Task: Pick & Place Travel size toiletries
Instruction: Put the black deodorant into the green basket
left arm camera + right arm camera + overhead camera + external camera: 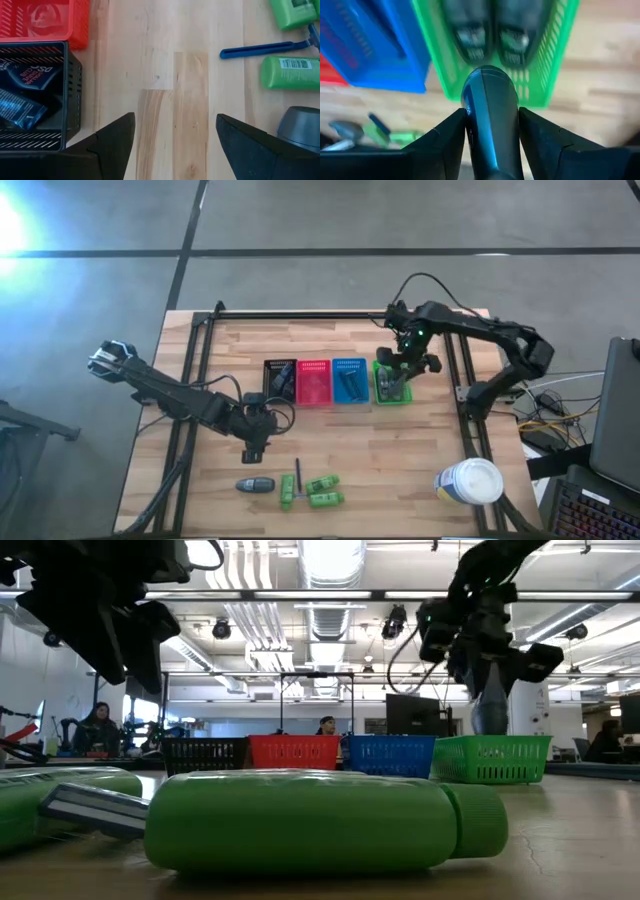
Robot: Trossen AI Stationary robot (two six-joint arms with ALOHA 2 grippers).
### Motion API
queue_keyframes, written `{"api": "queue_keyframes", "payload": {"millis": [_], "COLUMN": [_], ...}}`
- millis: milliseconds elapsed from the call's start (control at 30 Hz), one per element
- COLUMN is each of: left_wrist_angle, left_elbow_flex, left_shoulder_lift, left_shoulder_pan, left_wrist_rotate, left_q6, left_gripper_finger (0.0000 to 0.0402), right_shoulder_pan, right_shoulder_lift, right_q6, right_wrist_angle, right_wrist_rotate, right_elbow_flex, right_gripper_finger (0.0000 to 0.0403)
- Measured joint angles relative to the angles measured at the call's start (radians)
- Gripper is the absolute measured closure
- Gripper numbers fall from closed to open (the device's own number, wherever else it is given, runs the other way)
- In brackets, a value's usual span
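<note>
The left gripper [254, 448] hangs open over bare table between the black basket [280, 379] and the remaining toiletries [324, 484], positioned to reach them. The right gripper [400, 372] clasps a dark grey container [490, 120] above the green basket [392, 392], aligned for release beside two like items.

Wooden table [420, 450], as I see it from above. Far middle: black basket [280, 379], red basket [313, 382], blue basket [349, 381], green basket [392, 385] in a row. Near middle: grey oval container [255, 484], three green bottles [322, 484], thin razor [297, 475]. Near right: white canister [468, 482].
</note>
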Motion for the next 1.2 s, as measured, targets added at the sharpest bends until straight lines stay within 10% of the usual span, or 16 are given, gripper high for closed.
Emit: {"api": "queue_keyframes", "payload": {"millis": [367, 700, 1033, 1200], "left_wrist_angle": [0.016, -0.011, 0.123, 0.342], "left_elbow_flex": [0.001, 0.001, -0.081, -0.079], "left_shoulder_lift": [0.000, 0.000, 0.003, 0.012], "left_shoulder_pan": [0.000, -0.015, -0.208, -0.355], "left_wrist_rotate": [-0.033, 0.000, 0.246, 0.155], "left_q6": [-0.006, 0.039, 0.073, -0.013], "left_gripper_finger": [0.0117, 0.0117, 0.0117, 0.0117], "right_shoulder_pan": [-0.008, 0.019, 0.284, 0.448], "right_shoulder_lift": [0.232, 0.141, -0.033, -0.041], "right_q6": [-0.156, -0.170, -0.025, 0.084], "right_wrist_angle": [-0.211, -0.233, -0.234, -0.236], "right_wrist_rotate": [0.049, 0.298, 0.454, 0.550], "right_elbow_flex": [0.150, 0.352, 0.367, 0.337], "right_gripper_finger": [0.0186, 0.0142, 0.0103, 0.0083]}}
